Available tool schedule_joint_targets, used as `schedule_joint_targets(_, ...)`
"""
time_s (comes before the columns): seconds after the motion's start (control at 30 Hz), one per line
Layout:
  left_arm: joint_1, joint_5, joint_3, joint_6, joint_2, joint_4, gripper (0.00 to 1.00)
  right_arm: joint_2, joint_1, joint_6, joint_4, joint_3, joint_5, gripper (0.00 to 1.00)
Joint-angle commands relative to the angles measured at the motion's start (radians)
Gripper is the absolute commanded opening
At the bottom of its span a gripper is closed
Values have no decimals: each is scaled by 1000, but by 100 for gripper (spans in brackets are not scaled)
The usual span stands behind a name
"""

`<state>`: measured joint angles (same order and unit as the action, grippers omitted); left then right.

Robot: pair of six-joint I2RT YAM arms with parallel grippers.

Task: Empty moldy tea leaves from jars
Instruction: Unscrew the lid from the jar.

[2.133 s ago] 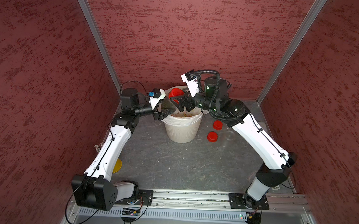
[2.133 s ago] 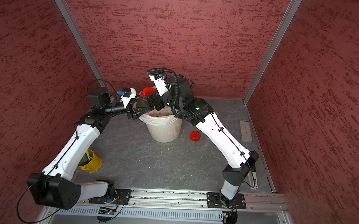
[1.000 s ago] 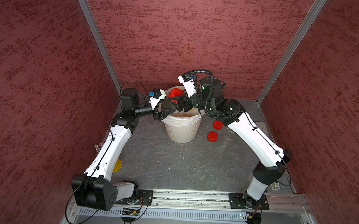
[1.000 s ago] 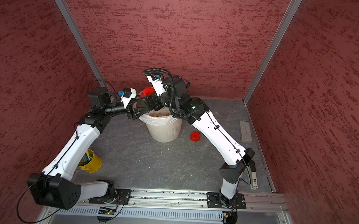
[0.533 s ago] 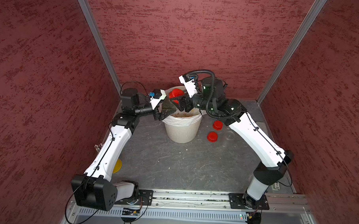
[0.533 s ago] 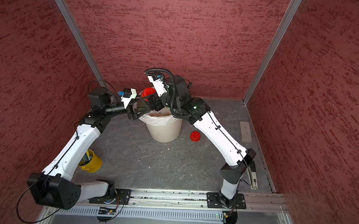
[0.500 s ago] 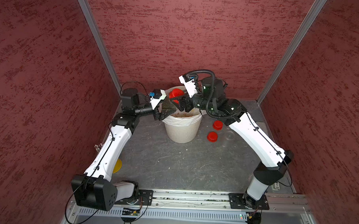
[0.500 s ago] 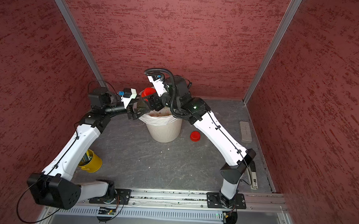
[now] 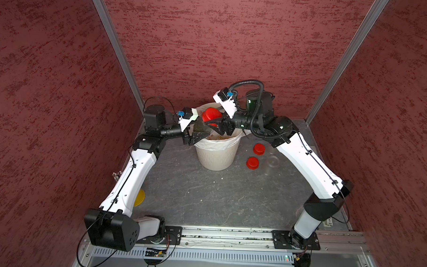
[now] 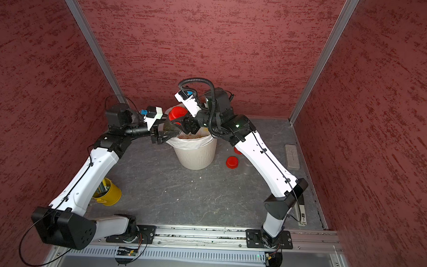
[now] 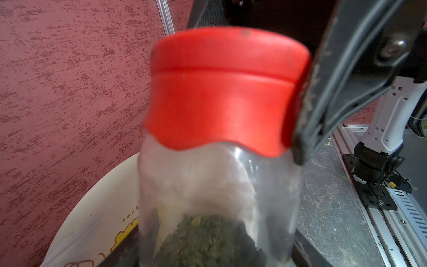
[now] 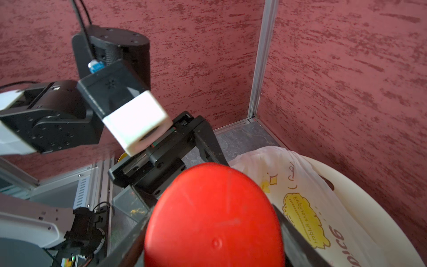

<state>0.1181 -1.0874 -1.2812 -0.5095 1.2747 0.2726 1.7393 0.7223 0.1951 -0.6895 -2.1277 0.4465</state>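
Note:
A clear jar (image 9: pixel 200 127) with dark green tea leaves (image 11: pixel 205 240) in it hangs tilted over the cream bin (image 9: pixel 216 158). My left gripper (image 9: pixel 194 136) is shut on the jar's body. The red lid (image 9: pixel 211 114) sits on this jar (image 11: pixel 219 185). My right gripper (image 9: pixel 214 123) comes from the other side and is shut on that lid (image 12: pixel 215 219). One of its fingers (image 11: pixel 323 92) lies against the lid's side (image 11: pixel 226 92). In both top views the two grippers meet above the bin's left rim (image 10: pixel 197 160).
Two loose red lids (image 9: pixel 259 149) (image 9: pixel 252 162) and an empty clear jar (image 9: pixel 271 163) lie right of the bin. A white printed bag (image 12: pixel 300 196) lines the bin. A yellow cup (image 10: pixel 109 192) stands under the left arm, and a grey block (image 10: pixel 291 156) lies at the right wall.
The right gripper has turned a little, and its jaws have narrowed onto the red lid. The left arm and the jar have stayed in place.

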Motion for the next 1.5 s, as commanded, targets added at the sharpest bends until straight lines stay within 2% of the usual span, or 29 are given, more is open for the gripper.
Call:
schedule_joint_targets(0.0, -5, -69, -35, -13, -15, 54, 63, -37, -22, 215, -58, -18, 125, 44)
schedule_joint_targets(0.13, -5, -74, -35, -11, -15, 49, 63, -30, -24, 343, -134, -35, 219, 48)
schedule_joint_targets(0.3, -6, -78, -36, -16, -21, 59, 63, -8, -26, 391, -185, -84, 245, 52)
schedule_joint_targets(0.43, -5, -80, -36, -13, -20, 53, 63, 18, -26, 372, -199, -120, 239, 55)
schedule_joint_targets(0.5, -5, -79, -36, -12, -20, 50, 63, 26, -26, 337, -190, -126, 231, 66)
schedule_joint_targets(0.57, -6, -78, -36, -12, -20, 48, 63, 21, -26, 287, -160, -116, 218, 84)
schedule_joint_targets(0.7, -6, -68, -33, -7, -20, 35, 63, -18, -25, 194, -69, -44, 211, 99)
schedule_joint_targets(0.97, -8, -45, -32, -12, -18, 28, 63, -107, -23, -128, 128, 90, 38, 99)
schedule_joint_targets(1.07, -10, -44, -34, -12, -14, 29, 63, -153, -23, -214, 189, 163, 22, 99)
schedule_joint_targets(1.23, -14, -43, -36, -11, -11, 28, 63, -250, -9, -298, 319, 317, -18, 99)
schedule_joint_targets(1.47, -14, -43, -42, -6, -4, 28, 63, -273, 24, -318, 346, 352, -76, 98)
